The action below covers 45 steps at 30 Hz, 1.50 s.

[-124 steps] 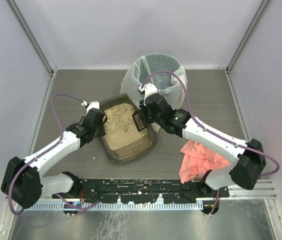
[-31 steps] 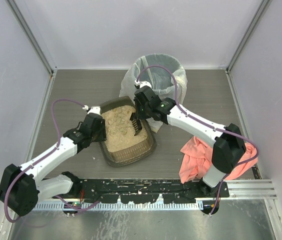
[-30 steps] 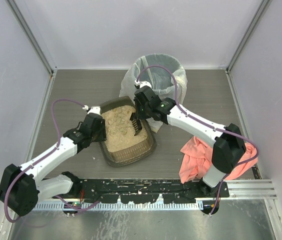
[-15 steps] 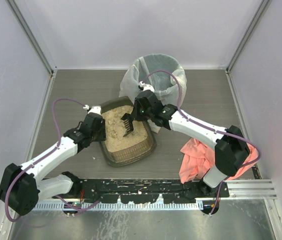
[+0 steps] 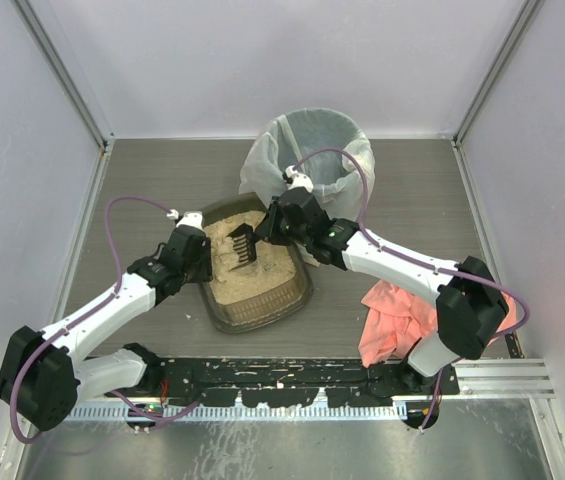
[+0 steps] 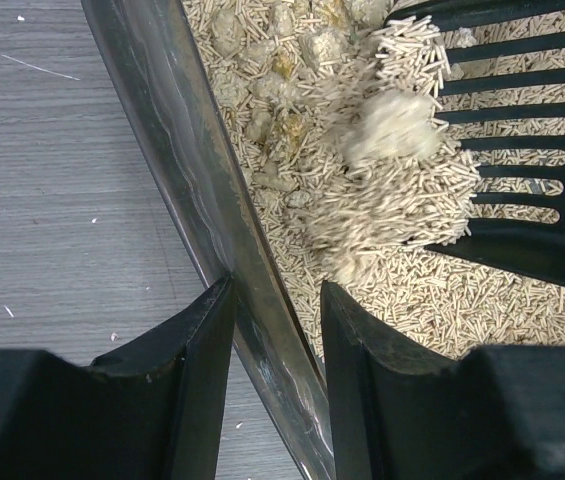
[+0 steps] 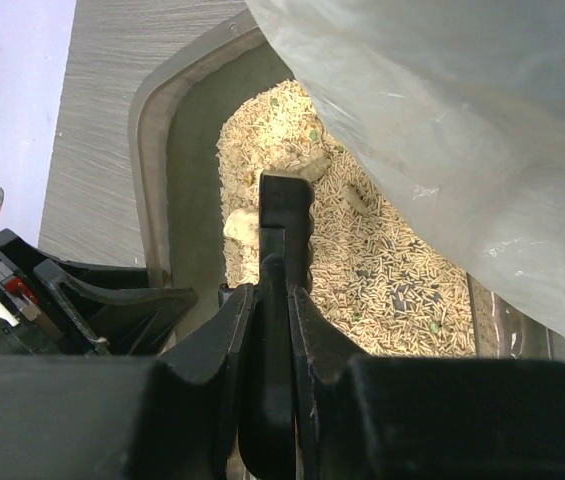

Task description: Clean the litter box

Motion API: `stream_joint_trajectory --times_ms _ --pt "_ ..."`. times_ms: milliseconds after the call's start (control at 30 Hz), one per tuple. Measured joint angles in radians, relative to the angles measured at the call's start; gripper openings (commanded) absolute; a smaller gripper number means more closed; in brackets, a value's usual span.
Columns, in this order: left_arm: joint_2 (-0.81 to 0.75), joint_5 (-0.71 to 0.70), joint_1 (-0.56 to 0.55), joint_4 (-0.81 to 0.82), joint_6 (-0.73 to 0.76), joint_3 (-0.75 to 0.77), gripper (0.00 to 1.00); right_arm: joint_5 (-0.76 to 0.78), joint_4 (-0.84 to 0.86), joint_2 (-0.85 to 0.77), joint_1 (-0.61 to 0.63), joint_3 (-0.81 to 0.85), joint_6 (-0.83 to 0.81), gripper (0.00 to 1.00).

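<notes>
Right fingers (image 7: 207,350), clamping scoop (image 5: 240,244), are sweeping it leftward across litter (image 6: 382,290), now loaded; left fingers (image 6: 187,370) are pinching litter box (image 5: 262,312) wall.

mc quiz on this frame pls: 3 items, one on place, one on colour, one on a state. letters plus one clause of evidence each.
1. Where does the bagged bin stand relative to the litter box?
A. Beyond its far end
B. On its near side, by the arm bases
C. Inside it

2. What colour is the scoop held in the right gripper?
A. White
B. Black
C. Pink

3. How is the left gripper placed?
A. Hanging free over the bin
B. Jaws around the litter box's left wall
C. Shut on the scoop

Answers:
1 A: the top view shows the bin at the box's far right corner, away from the arm bases.
2 B: the slotted scoop is black in all three views, loaded with pellets and a clump.
3 B: the left wrist view shows one finger outside the wall and one inside, over the litter.
</notes>
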Motion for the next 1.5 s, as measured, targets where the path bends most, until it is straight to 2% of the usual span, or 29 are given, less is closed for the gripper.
stream_joint_trajectory --times_ms 200,400,533,700,800,1067,1500 --pt "-0.002 0.000 0.000 0.001 0.000 0.000 0.41 0.040 -0.027 -0.007 0.005 0.003 0.007 0.01" --pt "-0.002 -0.001 0.000 0.002 0.000 0.000 0.40 0.164 -0.183 -0.005 0.053 0.080 -0.024 0.01" --pt "-0.003 0.000 0.000 0.002 0.000 0.000 0.41 0.246 -0.222 -0.005 0.111 0.116 -0.050 0.01" --pt "-0.006 0.000 0.000 0.003 0.000 0.000 0.41 0.325 -0.238 -0.012 0.174 0.093 -0.053 0.01" --pt "-0.007 0.000 0.000 0.003 0.000 0.000 0.41 0.383 -0.231 -0.054 0.206 0.019 -0.040 0.01" --pt "-0.006 0.004 0.000 0.004 0.006 0.000 0.41 0.478 -0.201 -0.196 0.225 -0.146 0.117 0.01" --pt "-0.006 0.008 0.001 0.004 0.021 0.000 0.40 0.491 -0.156 -0.158 0.224 -0.196 0.438 0.01"
